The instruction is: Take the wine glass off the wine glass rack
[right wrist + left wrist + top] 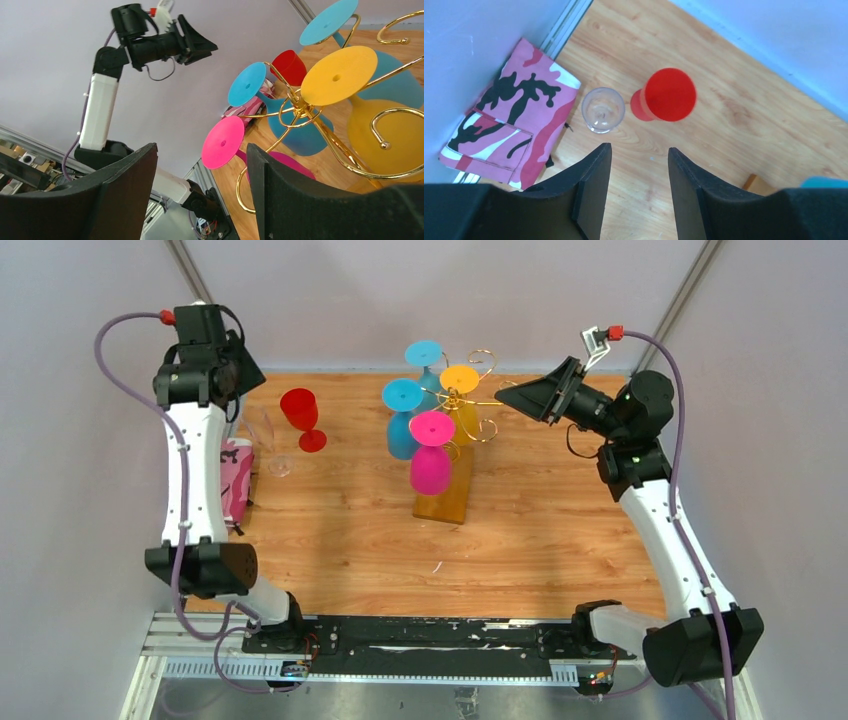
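Observation:
The gold wire wine glass rack (455,400) stands mid-table on an amber base (446,502). Hanging upside down from it are a cyan glass (424,353), a yellow glass (460,378), a blue glass (402,396) and a magenta glass (432,430). A red wine glass (302,416) stands upright on the table to the left, beside a clear glass (271,443). My left gripper (639,165) hovers open above these two, holding nothing. Just right of the rack (300,107), my right gripper (200,167) is open and faces the yellow glass (340,75) and magenta glass (223,142).
A pink camouflage pouch (237,480) lies at the table's left edge, next to the clear glass (602,109) and red glass (670,94). Grey walls close in the left, back and right sides. The black arm rail (420,635) runs along the near edge.

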{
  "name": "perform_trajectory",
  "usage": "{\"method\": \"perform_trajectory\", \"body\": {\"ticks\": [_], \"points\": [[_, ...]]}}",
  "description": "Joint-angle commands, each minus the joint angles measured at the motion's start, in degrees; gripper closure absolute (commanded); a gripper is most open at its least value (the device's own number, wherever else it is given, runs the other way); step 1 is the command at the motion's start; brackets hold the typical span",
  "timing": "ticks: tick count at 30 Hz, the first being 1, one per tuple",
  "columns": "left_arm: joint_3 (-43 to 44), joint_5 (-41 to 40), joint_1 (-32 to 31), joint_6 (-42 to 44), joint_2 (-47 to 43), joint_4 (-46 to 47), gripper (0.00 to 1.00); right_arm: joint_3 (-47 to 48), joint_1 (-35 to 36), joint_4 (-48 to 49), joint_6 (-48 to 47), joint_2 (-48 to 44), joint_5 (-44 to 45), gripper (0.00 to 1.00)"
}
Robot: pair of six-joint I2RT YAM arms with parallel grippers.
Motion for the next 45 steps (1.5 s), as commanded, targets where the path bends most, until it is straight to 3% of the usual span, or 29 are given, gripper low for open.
{"method": "perform_trajectory", "body": {"ticks": [1,6,9,12,19,27,31,37,45], "points": [[1.92,5.27,-2.75,0.56,-8.84,1.30,0.50,0.54,0.20,-2.72,-3.58,-2.24,0.04,0.30],[-12.91,17.51,-12.60,-2.53,-24.16,21.80,0.49,2.50,4.64,-9.51,-7.56,-3.22,1.88,0.38],[-24.70,25.26,-14.90,-5.99,-32.92,35.13,0.51,1.55,9.55,-14.16,-10.69,-4.83,4.99,0.47],[-33.52,29.96,-15.45,-9.17,-37.53,43.12,0.51,-0.01,14.89,-16.30,-11.29,-5.69,7.51,0.49],[-36.36,30.42,-15.55,-8.75,-41.40,42.90,0.52,1.36,23.60,-21.80,-14.67,-5.76,15.80,0.53],[-37.73,32.67,-15.60,-11.27,-41.02,41.28,0.53,18.91,26.13,-40.67,-28.04,1.58,26.58,0.55],[-36.74,30.11,-15.64,-9.45,-39.49,37.92,0.54,27.20,26.16,-47.91,-29.44,7.61,29.68,0.56],[-36.38,28.26,-15.64,-8.28,-38.78,36.11,0.54,29.47,26.11,-50.48,-30.69,12.34,32.16,0.60],[-36.96,29.08,-15.64,-8.60,-37.74,36.37,0.54,25.51,24.27,-48.35,-30.26,11.45,33.26,0.60]]}}
